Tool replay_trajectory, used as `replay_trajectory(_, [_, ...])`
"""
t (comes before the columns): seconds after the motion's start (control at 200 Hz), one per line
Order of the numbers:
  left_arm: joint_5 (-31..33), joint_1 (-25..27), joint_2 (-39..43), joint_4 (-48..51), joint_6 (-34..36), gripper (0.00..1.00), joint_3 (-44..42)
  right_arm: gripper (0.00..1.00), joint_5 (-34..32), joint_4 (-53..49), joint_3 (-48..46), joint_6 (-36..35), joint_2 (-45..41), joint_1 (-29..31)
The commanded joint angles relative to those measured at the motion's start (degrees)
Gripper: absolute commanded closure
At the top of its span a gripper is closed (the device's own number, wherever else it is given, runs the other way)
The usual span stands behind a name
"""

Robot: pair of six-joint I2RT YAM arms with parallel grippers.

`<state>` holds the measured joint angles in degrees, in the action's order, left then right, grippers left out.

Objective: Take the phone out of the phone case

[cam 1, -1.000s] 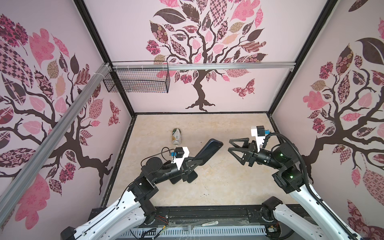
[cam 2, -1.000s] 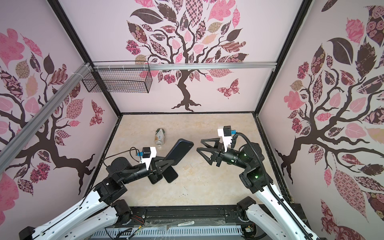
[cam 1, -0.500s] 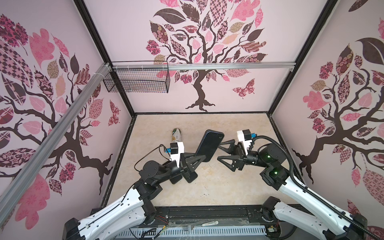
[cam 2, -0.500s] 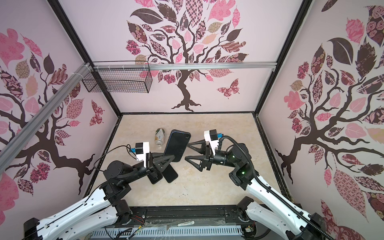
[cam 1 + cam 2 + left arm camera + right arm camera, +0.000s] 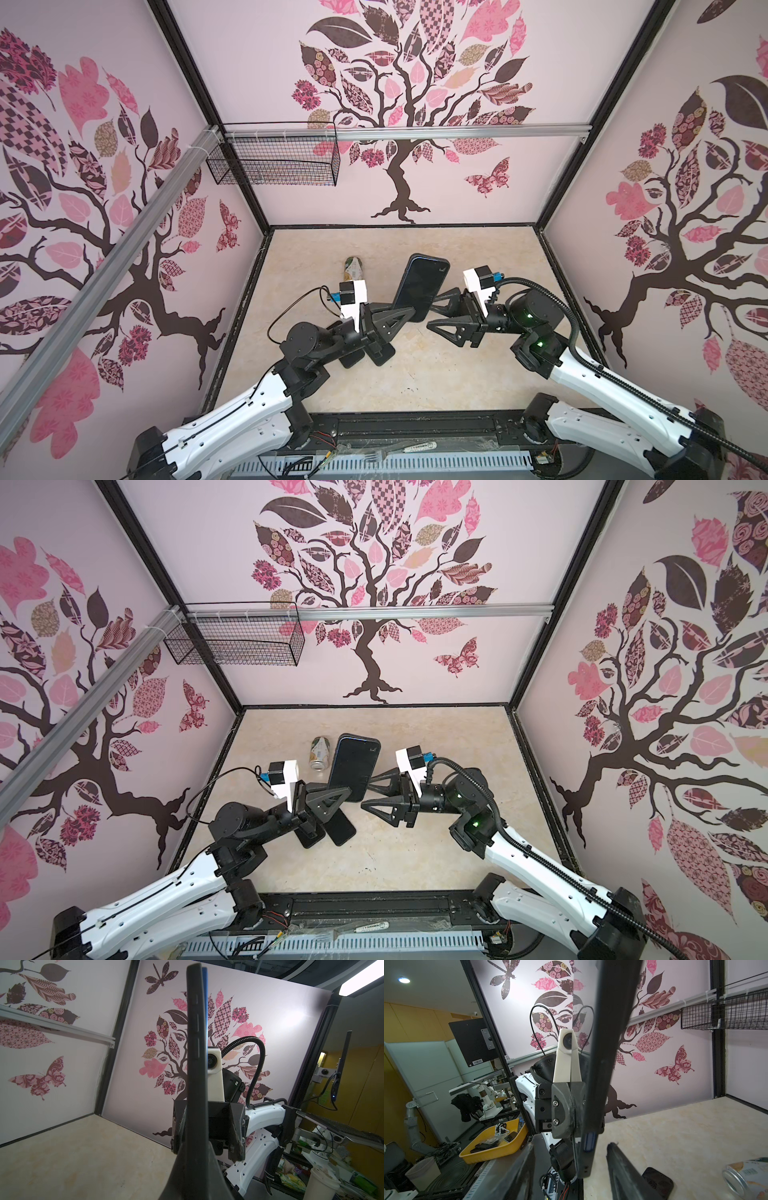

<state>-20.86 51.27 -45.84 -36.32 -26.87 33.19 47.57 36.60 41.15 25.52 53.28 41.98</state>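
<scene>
Left gripper [image 5: 409,311] clamps the cased phone [image 5: 422,284] aloft; right gripper [image 5: 431,315], jaws apart astride it, should pinch one edge squarely.

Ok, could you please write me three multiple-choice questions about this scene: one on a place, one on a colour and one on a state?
1. Where is the can? A in a drawer; B lying on the table; C on a shelf.
2. What colour is the phone's edge beside its black case? A red; B white; C blue.
3. How is the right gripper? A shut on a cup; B open, jaws either side of the cased phone; C out of view.

Key: B, it lies on its side in both top views; C, the left wrist view shows a blue strip; B, the right wrist view shows gaps on both sides.
</scene>
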Motion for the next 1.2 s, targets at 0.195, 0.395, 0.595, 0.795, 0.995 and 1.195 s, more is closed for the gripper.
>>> replay_trajectory(0.195, [0.5,0.5,0.6,-5.5,-0.9,1.0,2.0,0.55,1.3,4.4,1.4,-0.7,1.3,0.8])
replay_trajectory(0.395, [-0.3,0.5,0.3,-5.2,-1.1,1.0,1.9,0.61,1.9,5.1,2.2,0.0,2.2,1.0])
replay_trajectory(0.595, [-0.7,0.6,0.9,-4.9,-1.1,1.0,1.4,0.68,2.0,6.1,2.4,0.9,2.3,1.0])
replay_trajectory(0.795, [-1.4,0.7,0.8,-4.5,-1.2,1.0,1.4,0.7,1.8,6.5,2.6,1.6,2.5,1.1])
replay_trajectory(0.995, [-2.5,0.9,0.0,-4.1,-1.2,1.0,1.6,0.73,1.8,5.8,2.8,1.7,2.6,1.1])
replay_trajectory(1.195, [-3.2,1.2,0.0,-4.1,-1.1,1.0,1.9,0.77,1.7,5.6,2.7,1.8,2.7,1.1])
